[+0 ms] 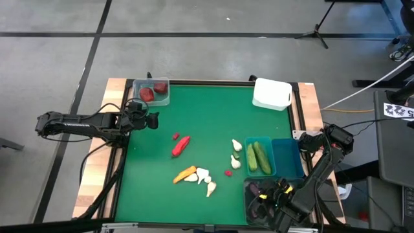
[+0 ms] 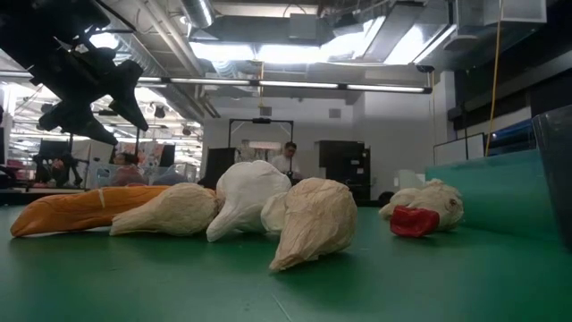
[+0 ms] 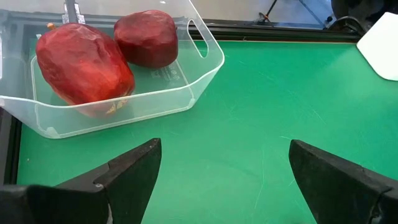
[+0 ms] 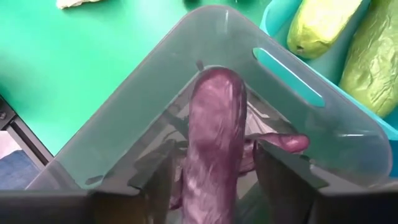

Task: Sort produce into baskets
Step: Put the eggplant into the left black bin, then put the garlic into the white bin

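My left gripper [image 1: 152, 121] [image 3: 224, 177] is open and empty at the table's far left. It sits just in front of the clear basket [image 1: 159, 97], which holds two dark red round ones [image 3: 84, 62] [image 3: 146, 37]. My right gripper [image 1: 266, 196] [image 4: 214, 183] is at the near right, over a dark smoky basket [image 4: 292, 87], letting go of a purple eggplant [image 4: 214, 124]. Another eggplant [image 4: 283, 142] lies in that basket. A red pepper [image 1: 181, 145], a carrot [image 1: 184, 173] and garlic [image 1: 206, 178] lie on the green mat. My right gripper is letting go of the purple eggplant between its two fingers [image 4: 158, 177], by the sides of the end [image 4: 208, 180] nearest the wrist. The eggplant lies along the fingers and points away into the dark smoky basket. Whether its far end rests on the basket floor I cannot tell.
A teal basket [image 1: 249, 169] with two cucumbers [image 1: 259, 157] stands beside a second teal basket [image 1: 286, 157] at the right. A white basket [image 1: 272, 94] is at the far right. More garlic [image 1: 236, 154] and small red pieces [image 1: 228, 172] [image 1: 175, 136] lie mid-table.
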### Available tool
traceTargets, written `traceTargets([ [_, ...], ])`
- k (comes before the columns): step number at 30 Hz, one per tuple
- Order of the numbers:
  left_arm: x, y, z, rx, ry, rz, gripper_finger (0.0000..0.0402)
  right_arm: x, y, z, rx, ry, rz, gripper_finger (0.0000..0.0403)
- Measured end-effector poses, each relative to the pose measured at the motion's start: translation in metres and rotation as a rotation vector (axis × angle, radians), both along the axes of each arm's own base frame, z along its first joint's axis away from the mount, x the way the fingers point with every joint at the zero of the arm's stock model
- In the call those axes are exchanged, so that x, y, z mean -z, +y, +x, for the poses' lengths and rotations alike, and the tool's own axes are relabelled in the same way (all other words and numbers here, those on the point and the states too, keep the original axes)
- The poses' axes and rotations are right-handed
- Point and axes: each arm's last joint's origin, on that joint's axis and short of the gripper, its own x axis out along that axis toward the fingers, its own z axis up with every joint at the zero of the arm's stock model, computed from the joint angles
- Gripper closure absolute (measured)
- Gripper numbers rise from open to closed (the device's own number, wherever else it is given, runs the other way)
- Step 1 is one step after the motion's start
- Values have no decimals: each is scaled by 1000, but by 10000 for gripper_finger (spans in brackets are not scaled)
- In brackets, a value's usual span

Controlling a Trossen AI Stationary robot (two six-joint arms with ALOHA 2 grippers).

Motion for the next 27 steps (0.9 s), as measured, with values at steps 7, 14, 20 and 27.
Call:
traceTargets([
  [7,0,0,0,0,0,0,57,-1,-3,-1,-50,-3,-62,171],
  [14,0,0,0,0,0,0,57,-34,-30,4,-168,19,-56,171],
  [20,0,0,0,-6,-8,-5,57,-72,-84,21,-309,1,-134,171],
  [27,0,0,0,-23,-30,-19,57,-86,-165,62,-405,76,-287,171],
])
